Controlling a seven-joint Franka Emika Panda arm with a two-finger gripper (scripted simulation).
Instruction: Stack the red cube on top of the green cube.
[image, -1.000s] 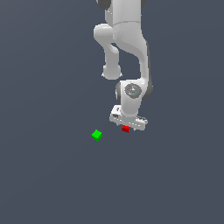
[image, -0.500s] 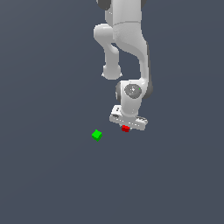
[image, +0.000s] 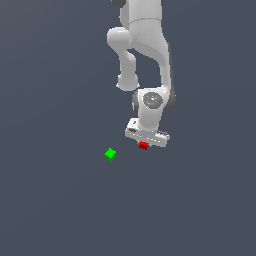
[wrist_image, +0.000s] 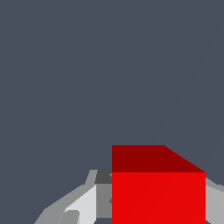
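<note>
The red cube (image: 143, 145) sits between the fingers of my white gripper (image: 144, 143), low over the grey floor. In the wrist view the red cube (wrist_image: 158, 192) fills the space between the two fingers (wrist_image: 83, 203), whose pads lie against its sides. The gripper (wrist_image: 153, 186) is shut on it. The green cube (image: 111, 154) lies on the floor apart from the gripper, toward the exterior view's left and slightly nearer the camera. The green cube does not show in the wrist view.
The white arm (image: 145, 55) rises above the gripper toward the top of the exterior view. The plain dark grey floor (image: 60, 200) surrounds both cubes.
</note>
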